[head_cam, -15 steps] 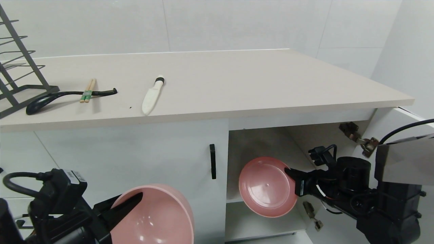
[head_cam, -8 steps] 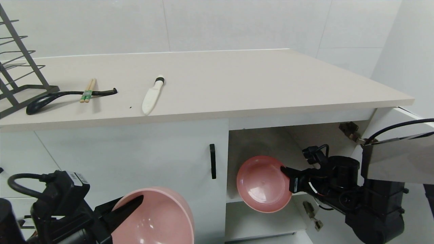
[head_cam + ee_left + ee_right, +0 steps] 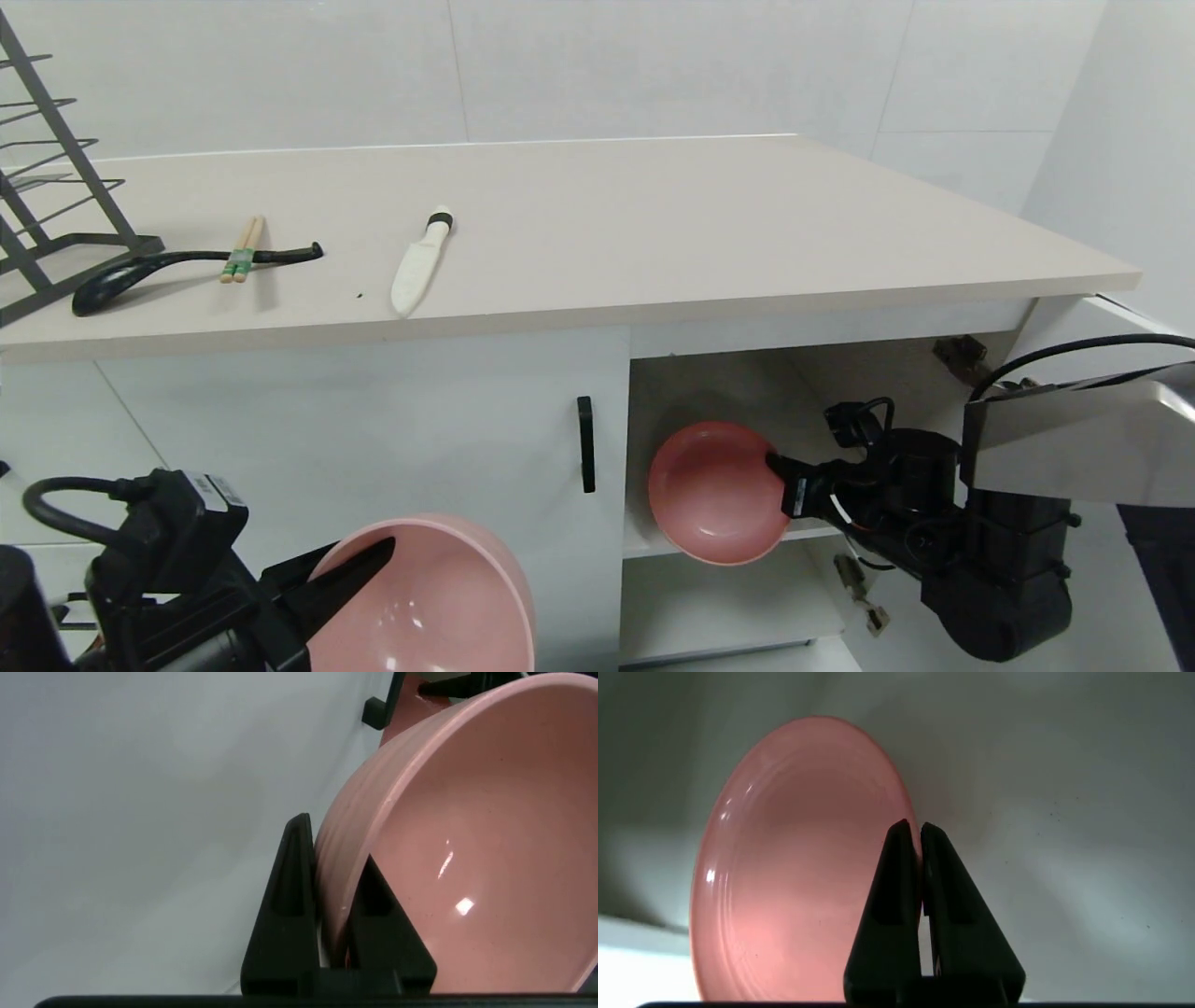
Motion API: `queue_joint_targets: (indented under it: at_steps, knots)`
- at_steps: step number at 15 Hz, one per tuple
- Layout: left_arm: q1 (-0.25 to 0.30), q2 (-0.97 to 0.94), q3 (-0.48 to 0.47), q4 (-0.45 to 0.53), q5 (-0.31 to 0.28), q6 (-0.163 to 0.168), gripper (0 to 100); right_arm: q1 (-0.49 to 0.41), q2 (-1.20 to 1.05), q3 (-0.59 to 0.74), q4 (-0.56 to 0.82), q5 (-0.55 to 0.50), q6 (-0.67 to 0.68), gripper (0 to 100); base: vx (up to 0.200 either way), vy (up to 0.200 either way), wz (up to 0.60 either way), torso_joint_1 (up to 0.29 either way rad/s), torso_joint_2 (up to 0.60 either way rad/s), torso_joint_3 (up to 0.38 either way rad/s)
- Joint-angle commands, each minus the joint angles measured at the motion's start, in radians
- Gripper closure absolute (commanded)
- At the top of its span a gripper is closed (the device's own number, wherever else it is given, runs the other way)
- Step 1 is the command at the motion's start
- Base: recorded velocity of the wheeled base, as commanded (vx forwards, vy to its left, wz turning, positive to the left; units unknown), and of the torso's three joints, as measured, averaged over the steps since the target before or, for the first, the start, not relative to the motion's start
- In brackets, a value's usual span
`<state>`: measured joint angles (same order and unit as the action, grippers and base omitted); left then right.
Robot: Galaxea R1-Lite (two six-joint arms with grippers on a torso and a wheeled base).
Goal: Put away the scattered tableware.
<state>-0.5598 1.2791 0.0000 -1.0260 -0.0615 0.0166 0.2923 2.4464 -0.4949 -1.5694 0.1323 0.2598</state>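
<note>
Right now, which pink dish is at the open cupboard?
The flat pink plate, pinched by the right pincer at the open cupboard. The deep pink bowl sits in the left pincer, before the closed door.

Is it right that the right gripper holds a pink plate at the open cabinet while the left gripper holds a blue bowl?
Not quite: the bowl in the left gripper is pink, not blue, as the left wrist view shows. The plate part stands.

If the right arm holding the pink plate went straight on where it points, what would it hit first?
Probably the cabinet's inner wall, with the pink plate in the right gripper touching first; depth is unclear.
</note>
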Motion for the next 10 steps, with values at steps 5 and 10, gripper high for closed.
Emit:
queue_joint_targets:
  at_steps: [5,10]
  knots:
    - [0.000,0.009,0.000,-0.003,0.000,-0.007,100,0.002,0.088,-0.126,-0.001,-0.092,0.150,100,0.000,0.000,0.00,0.000,0.00,0.000]
    - [0.000,0.009,0.000,0.000,0.000,-0.007,100,0.019,0.135,-0.163,-0.001,-0.135,0.234,100,0.000,0.000,0.00,0.000,0.00,0.000]
